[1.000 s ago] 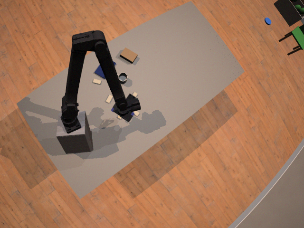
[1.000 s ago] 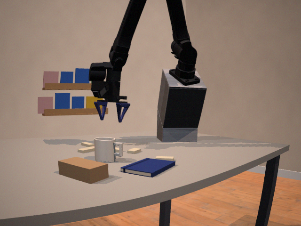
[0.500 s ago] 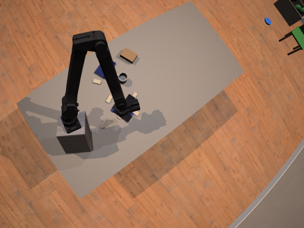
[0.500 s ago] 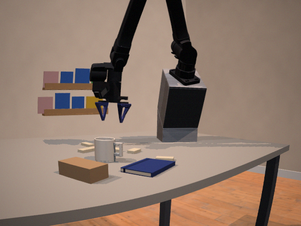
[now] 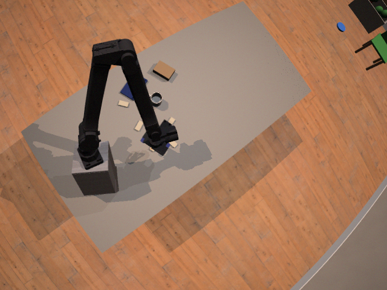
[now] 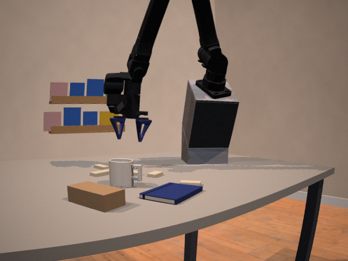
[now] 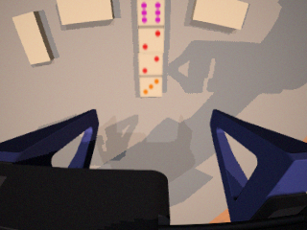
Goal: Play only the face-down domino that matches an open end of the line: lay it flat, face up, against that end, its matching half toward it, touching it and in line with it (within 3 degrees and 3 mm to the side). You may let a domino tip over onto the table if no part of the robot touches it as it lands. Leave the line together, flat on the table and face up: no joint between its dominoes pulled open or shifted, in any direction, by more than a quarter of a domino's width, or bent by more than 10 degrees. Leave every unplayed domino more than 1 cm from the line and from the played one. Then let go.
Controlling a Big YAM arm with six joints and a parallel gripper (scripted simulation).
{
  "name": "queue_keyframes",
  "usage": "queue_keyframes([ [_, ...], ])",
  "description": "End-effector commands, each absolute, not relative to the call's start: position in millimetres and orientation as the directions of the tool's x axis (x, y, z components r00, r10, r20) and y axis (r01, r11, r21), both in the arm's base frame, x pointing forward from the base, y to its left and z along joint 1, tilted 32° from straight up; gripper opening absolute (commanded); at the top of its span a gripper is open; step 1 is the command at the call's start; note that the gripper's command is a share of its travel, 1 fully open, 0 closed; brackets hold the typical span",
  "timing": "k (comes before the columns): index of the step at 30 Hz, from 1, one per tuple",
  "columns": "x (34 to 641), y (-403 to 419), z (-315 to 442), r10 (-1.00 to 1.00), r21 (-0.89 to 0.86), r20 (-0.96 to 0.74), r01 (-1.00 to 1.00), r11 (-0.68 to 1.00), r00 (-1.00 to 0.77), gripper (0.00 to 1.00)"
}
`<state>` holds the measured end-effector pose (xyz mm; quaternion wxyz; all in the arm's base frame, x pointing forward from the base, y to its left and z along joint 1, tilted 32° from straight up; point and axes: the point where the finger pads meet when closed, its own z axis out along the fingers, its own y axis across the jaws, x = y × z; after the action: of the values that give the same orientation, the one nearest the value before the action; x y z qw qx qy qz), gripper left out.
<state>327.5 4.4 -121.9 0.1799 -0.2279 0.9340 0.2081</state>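
The domino line is straight, flat and face up; its near end shows an orange three, then red twos and a purple six, and its far end is outside the wrist view. One face-down domino lies right of it in the wrist view. On the other side lie a face-down domino, another face-down domino and a farther domino. My gripper is open and empty, high above the table near the orange end.
A white mug stands near the line and hides part of it in the exterior view. A blue notebook and a brown block lie beyond. The arm's base stands on a grey pedestal.
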Motion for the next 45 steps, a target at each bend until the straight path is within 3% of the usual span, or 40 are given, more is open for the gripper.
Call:
queue_keyframes([
  [1,329,3,-121,-0.349,0.303,-0.434,-0.500,0.811,-0.830,0.93],
  [12,329,3,-121,-0.349,0.303,-0.434,-0.500,0.811,-0.830,0.93],
  [22,312,29,-26,-0.349,0.303,-0.434,-0.500,0.811,-0.830,0.93],
  [45,299,45,29,-0.356,0.292,-0.448,-0.511,0.809,-0.820,0.93],
])
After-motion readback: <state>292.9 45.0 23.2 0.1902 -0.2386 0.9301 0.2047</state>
